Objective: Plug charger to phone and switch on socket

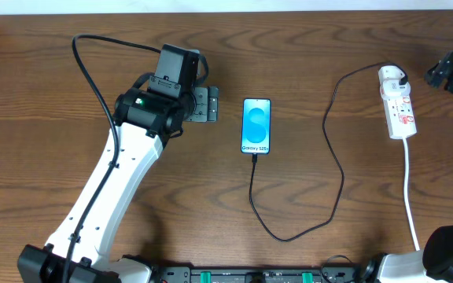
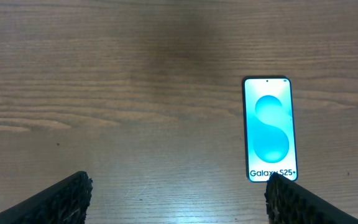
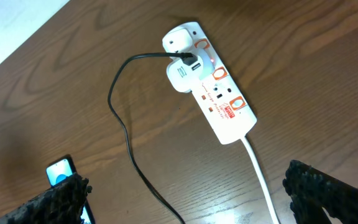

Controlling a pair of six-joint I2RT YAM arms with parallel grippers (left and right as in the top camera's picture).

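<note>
Over the table (image 1: 22, 118), the left gripper (image 2: 179, 183) hangs spread and empty just left of the phone (image 1: 256, 126), whose lower edge meets the charger (image 1: 338, 169). The right gripper (image 3: 185, 177), also spread and empty, hangs near the socket (image 1: 400, 110). A clumsy switch press could shove the strip and tug the cable loose.

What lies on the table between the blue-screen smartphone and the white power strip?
Only the thin black charger cable, curving across; the overhead view shows it.
</note>
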